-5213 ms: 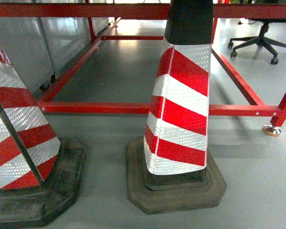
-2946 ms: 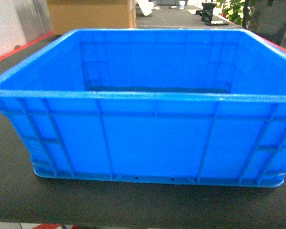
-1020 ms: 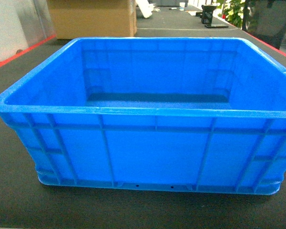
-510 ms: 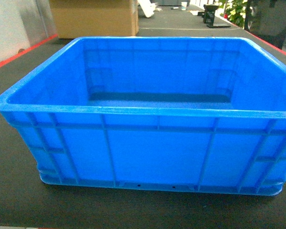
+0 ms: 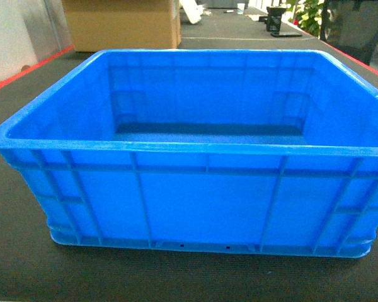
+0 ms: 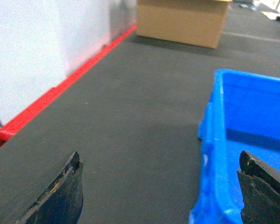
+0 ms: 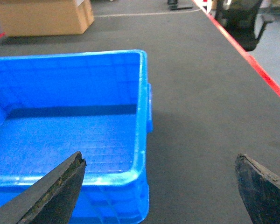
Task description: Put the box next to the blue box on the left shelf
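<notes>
The box (image 5: 201, 201) is a big bright-blue crate with ribbed walls, standing empty on a dark table and filling the head view. My left gripper (image 6: 159, 158) is open, one finger outside the box's left wall (image 6: 214, 140) and one above the inside. At the box's right near corner (image 7: 141, 116) my right gripper (image 7: 159, 157) is open too, its left finger over the near rim and its right finger over bare table. Neither gripper touches the box. The other blue box and the left shelf are out of view.
A cardboard carton (image 5: 123, 25) stands at the table's back left. Red edging (image 6: 60, 88) runs along the table's left side by a white wall, and another red edge (image 7: 252, 60) runs along the right. A black chair (image 7: 240, 18) sits beyond it.
Five seconds ago the head view showed striped cones and a red frame on the floor; now it shows the box on the table. Over the last second almost nothing shifted.
</notes>
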`<state>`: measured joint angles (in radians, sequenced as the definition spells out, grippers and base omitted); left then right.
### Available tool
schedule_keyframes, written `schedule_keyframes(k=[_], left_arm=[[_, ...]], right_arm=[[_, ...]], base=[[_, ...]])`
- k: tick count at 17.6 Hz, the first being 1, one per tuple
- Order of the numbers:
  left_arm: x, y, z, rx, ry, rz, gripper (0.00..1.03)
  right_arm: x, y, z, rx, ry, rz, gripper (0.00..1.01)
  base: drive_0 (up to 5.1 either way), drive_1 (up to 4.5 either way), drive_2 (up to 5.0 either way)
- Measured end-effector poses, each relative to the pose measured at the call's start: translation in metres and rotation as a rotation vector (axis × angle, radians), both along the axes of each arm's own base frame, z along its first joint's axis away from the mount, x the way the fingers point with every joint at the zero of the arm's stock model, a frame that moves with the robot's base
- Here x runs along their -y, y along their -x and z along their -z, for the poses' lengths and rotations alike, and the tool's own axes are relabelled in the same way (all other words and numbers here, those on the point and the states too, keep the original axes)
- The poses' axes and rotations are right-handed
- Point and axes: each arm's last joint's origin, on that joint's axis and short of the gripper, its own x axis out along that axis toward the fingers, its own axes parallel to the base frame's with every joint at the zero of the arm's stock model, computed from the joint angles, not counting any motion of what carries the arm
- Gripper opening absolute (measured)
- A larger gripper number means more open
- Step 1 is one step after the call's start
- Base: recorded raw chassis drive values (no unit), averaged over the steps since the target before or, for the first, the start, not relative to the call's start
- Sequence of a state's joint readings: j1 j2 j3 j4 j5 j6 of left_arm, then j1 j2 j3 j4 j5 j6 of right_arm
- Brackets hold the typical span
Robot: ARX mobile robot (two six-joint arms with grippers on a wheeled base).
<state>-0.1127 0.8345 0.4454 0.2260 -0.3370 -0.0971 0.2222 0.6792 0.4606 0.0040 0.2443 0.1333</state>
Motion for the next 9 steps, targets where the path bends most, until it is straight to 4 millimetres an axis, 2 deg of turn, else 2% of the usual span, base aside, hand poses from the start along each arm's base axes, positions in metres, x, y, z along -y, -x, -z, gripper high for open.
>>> schedule_keyframes(k=[2, 4, 7, 9], left_arm=[[0.008, -0.046, -0.008, -0.122, -0.002, 0.101, 0.98], [0.016, -0.089, -0.007, -0.216, 0.013, 0.136, 0.98], [0.021, -0.14, -0.009, -0.288, 0.017, 0.13, 0.98], [0.021, -0.158, -0.003, -0.34, 0.021, 0.123, 0.98]], right_arm=[[-0.009, -0.04, -0.008, -0.113, 0.037, -0.093, 0.98], [-0.011, -0.08, -0.007, -0.21, 0.059, -0.087, 0.98], [-0.016, -0.133, -0.003, -0.285, 0.048, -0.09, 0.98], [-0.02, -0.154, 0.008, -0.329, 0.051, -0.092, 0.98]], base=[[0.0, 0.0, 0.0], [0.0, 0.0, 0.0], [0.0, 0.0, 0.0], [0.0, 0.0, 0.0]])
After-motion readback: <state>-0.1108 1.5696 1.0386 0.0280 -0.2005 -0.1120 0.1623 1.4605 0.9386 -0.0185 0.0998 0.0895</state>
